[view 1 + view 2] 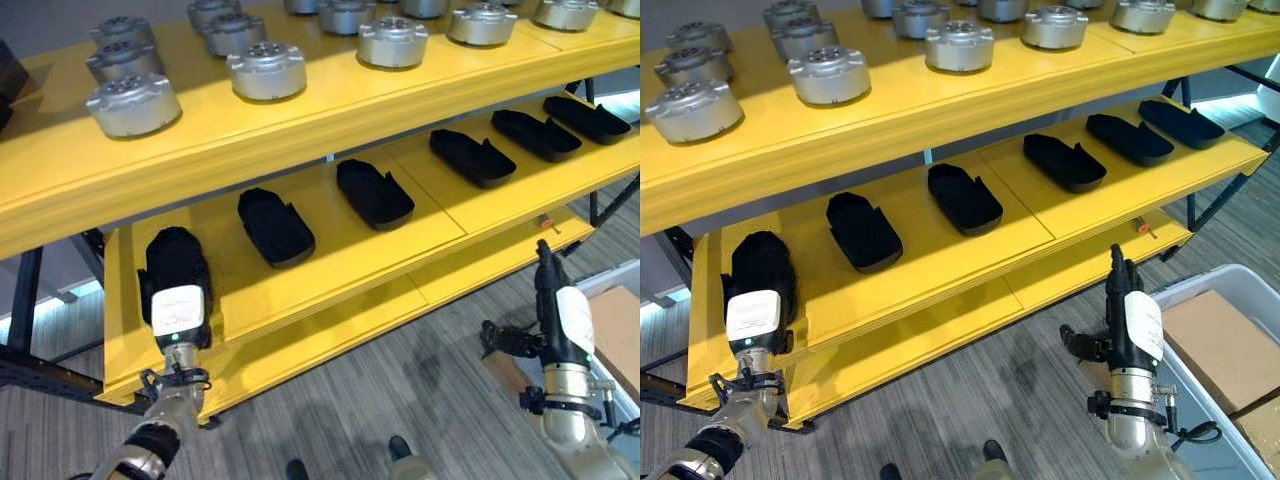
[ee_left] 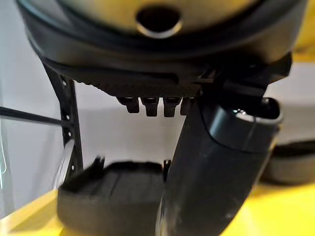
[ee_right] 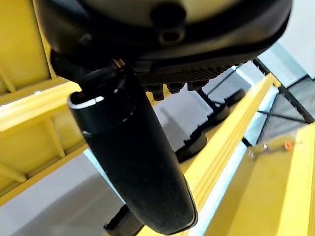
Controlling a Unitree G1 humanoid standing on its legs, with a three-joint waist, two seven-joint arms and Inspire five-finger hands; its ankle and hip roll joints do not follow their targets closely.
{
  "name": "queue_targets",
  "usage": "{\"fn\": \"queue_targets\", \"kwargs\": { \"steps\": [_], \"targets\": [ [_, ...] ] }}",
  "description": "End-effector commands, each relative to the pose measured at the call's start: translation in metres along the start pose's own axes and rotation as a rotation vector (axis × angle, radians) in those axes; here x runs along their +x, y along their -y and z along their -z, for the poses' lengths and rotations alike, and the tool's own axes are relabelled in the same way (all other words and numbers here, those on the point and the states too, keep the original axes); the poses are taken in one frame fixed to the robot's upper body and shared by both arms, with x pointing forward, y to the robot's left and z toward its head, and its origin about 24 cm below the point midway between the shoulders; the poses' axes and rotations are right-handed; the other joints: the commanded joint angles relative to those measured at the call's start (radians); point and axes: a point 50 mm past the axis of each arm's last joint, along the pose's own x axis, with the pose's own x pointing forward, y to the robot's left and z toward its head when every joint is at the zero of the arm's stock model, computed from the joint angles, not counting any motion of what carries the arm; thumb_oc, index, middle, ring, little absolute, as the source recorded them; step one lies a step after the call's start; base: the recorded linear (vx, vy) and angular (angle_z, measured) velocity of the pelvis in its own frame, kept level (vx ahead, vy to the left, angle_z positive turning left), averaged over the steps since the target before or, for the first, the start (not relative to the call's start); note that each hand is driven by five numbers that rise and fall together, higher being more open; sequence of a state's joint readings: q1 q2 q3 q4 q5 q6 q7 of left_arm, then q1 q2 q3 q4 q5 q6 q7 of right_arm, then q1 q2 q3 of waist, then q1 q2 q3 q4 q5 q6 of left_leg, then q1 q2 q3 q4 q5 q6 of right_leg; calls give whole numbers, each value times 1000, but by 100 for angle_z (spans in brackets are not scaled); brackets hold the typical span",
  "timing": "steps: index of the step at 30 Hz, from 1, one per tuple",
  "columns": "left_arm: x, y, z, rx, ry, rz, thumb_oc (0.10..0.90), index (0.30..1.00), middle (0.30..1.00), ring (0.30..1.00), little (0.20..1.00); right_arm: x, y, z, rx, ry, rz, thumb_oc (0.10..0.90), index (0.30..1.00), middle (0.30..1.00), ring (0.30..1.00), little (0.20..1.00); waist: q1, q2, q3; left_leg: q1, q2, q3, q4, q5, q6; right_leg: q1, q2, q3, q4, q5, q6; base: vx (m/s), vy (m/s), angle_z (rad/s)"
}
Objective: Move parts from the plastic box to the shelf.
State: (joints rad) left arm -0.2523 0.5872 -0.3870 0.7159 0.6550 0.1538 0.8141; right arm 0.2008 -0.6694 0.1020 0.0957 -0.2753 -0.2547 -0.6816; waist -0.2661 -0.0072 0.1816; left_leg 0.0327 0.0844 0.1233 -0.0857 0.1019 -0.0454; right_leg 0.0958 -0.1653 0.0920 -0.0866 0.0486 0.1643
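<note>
Left eye view: black part [image 1: 176, 262] under left hand [image 1: 178, 312].

The shelf [image 1: 330, 265] is bright yellow, the trays [image 1: 275, 227] on it black, the round parts [image 1: 266, 71] above silver, the floor [image 1: 420, 380] streaked grey.

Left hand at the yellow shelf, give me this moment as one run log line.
left hand: over black moulded part on yellow shelf's middle level, grip unclear | right hand: open, empty, above floor | grey plastic box: beside right hand
</note>
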Motion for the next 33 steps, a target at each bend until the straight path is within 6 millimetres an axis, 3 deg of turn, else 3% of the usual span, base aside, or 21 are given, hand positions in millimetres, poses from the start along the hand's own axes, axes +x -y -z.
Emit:
{"fn": "queue_targets", "kwargs": {
  "steps": [1, 6, 12, 15, 19, 21, 22, 25, 30, 33],
  "targets": [
    [47, -58, -15, -166, 57, -356, 900, 1000, 1000, 1000, 1000, 28, 27, -18, -10, 142, 261, 900, 1000, 1000, 1000, 1000, 44, -23, -38, 72, -8, 32, 1, -128, 44, -74, 18, -30, 66, -8, -8, 20, -29, 7],
    [48, -83, -44, -385, 179, -470, 900, 1000, 1000, 1000, 1000, 22, 22, -23, -17, 158, 263, 900, 1000, 1000, 1000, 1000, 49, -28, -44, 76, -8, 28, -1, -135, 45, -69, 19, -30, 65, -12, -9, 4, -5, 1],
    [46, -104, -58, -540, 247, -501, 900, 1000, 1000, 1000, 1000, 19, 20, -27, 23, 179, 218, 900, 1000, 1000, 1000, 1000, 58, -29, -45, 77, -9, 21, 0, -137, 46, -63, 18, -36, 65, -16, -10, 0, 0, 0],
    [36, -114, -67, -692, 315, -454, 900, 1000, 1000, 1000, 1000, 14, 19, -40, 114, 218, 159, 900, 1000, 1000, 1000, 1000, 71, -30, -45, 77, -12, 11, -1, -139, 47, -57, 17, -43, 61, -18, -13, -6, -7, 2],
    [15, -121, -83, -986, 455, -223, 900, 1000, 1000, 1000, 1000, 13, 22, -57, 205, 268, 128, 900, 1000, 1000, 1000, 1000, 101, -30, -41, 68, -13, -4, -2, -129, 47, -57, 16, -55, 59, -11, -16, -33, -10, 10],
    [-6, -128, -92, -1222, 589, 53, 900, 1000, 1000, 1000, 1000, 13, 28, -69, 274, 298, 84, 900, 1000, 1000, 1000, 1000, 125, -25, -41, 67, -16, -17, -2, -133, 46, -45, 14, -70, 50, -15, -15, -26, 19, 7],
    [-8, -129, -92, -1247, 601, 86, 900, 1000, 1000, 1000, 1000, 13, 29, -71, 285, 299, 77, 900, 1000, 1000, 1000, 1000, 127, -25, -41, 68, -16, -19, -2, -134, 46, -43, 13, -72, 48, -15, -14, -33, 26, 7],
    [-33, -131, -99, -1452, 730, 397, 900, 1000, 1000, 1000, 1000, 15, 34, -81, 355, 324, 18, 900, 1000, 1000, 1000, 1000, 148, -20, -42, 64, -18, -32, -2, -126, 44, -35, 11, -86, 37, -7, -13, -28, 50, 17],
    [-50, -133, -103, -1636, 856, 642, 900, 1000, 1000, 1000, 1000, 19, 41, -89, 461, 344, -29, 900, 1000, 1000, 1000, 1000, 158, -15, -53, 58, -31, -36, -2, -123, 47, -31, 3, -95, 25, 7, -5, -7, 122, 14],
    [-53, -138, -104, -1761, 916, 683, 900, 1000, 1000, 1000, 1000, 18, 44, -94, 483, 365, -31, 900, 1000, 1000, 1000, 1000, 155, -14, -57, 55, -43, -27, -2, -124, 58, -45, -9, -101, 46, 9, 4, -9, 149, 10]
  ]
}}
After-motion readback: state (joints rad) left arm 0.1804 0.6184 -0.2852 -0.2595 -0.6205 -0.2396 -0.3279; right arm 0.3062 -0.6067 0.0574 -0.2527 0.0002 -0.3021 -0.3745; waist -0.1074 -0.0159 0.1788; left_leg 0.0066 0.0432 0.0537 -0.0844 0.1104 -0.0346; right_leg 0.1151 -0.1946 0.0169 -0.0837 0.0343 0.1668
